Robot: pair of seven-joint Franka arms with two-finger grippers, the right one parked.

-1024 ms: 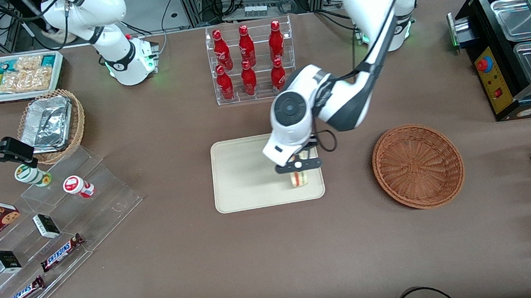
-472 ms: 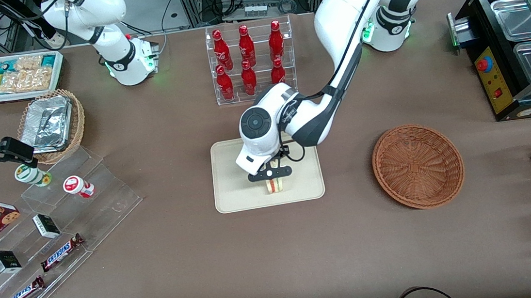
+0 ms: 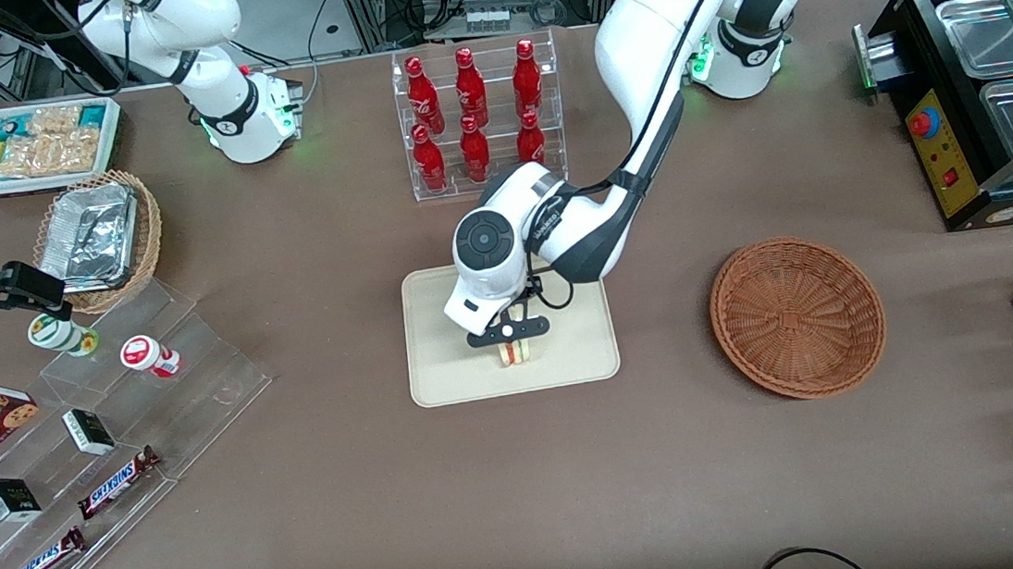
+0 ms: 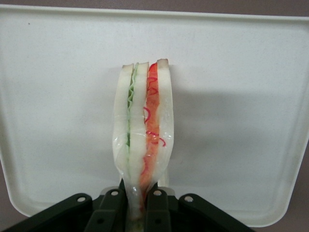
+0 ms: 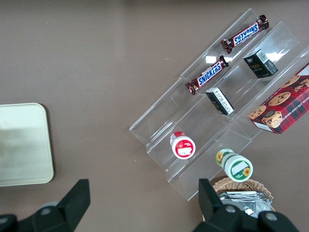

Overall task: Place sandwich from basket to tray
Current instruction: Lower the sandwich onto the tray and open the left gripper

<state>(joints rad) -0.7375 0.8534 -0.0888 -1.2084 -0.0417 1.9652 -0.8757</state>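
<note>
My left gripper (image 3: 512, 338) hangs low over the cream tray (image 3: 441, 374), shut on the sandwich (image 3: 514, 352). The sandwich (image 4: 143, 130) is a clear-wrapped wedge of white bread with green and red filling, held on edge between the two black fingers (image 4: 109, 212), its free end over the tray (image 4: 241, 96). Whether it touches the tray floor I cannot tell. The reddish-brown woven basket (image 3: 798, 316) stands empty beside the tray, toward the working arm's end of the table.
A clear rack of red bottles (image 3: 476, 115) stands farther from the front camera than the tray. Clear stepped shelves (image 3: 113, 443) with candy bars and cups lie toward the parked arm's end, with a tan wicker basket of foil trays (image 3: 98, 238) and a white snack bin (image 3: 38, 144).
My gripper carried the sandwich from the tray's basket-side edge to about its middle and sank slightly. It stayed shut on the sandwich throughout.
</note>
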